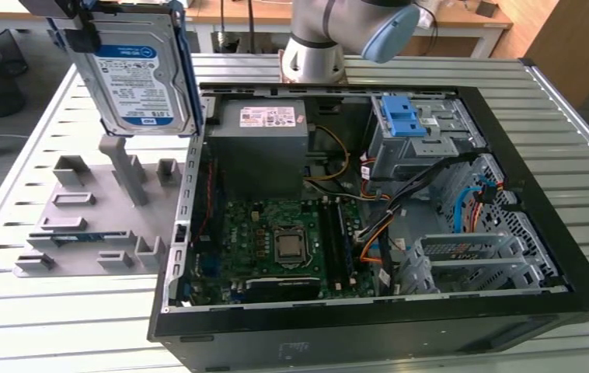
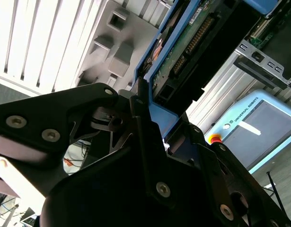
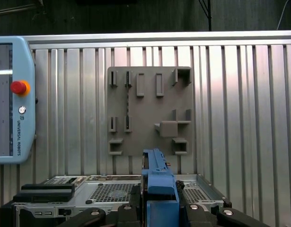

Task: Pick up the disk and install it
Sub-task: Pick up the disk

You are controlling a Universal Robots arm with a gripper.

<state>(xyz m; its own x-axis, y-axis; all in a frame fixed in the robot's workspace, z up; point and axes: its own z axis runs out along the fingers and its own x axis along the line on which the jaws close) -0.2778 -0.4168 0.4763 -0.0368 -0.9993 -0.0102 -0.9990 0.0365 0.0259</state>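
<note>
The disk (image 1: 134, 78), a silver-grey hard drive with a white-and-blue label in a blue carrier, hangs upright in the air at the exterior view's upper left. It is above the grey fixture plate (image 1: 92, 206) and beside the open computer case (image 1: 336, 330). My gripper (image 1: 98, 19) is shut on its upper end. In the second wrist view the black fingers (image 2: 138, 101) clamp the blue carrier edge of the disk (image 2: 183, 52), whose circuit-board side shows. In the first wrist view the disk (image 3: 157, 175) stands edge-on between the jaws of my gripper (image 3: 159, 203).
Inside the case are a drive cage with blue latch tabs (image 1: 411, 116), a grey power supply box (image 1: 263, 128), a motherboard (image 1: 273, 241) and loose cables. The arm's base (image 1: 310, 50) stands behind the case. A teach pendant (image 3: 8, 99) lies on the slatted metal table (image 1: 585, 155).
</note>
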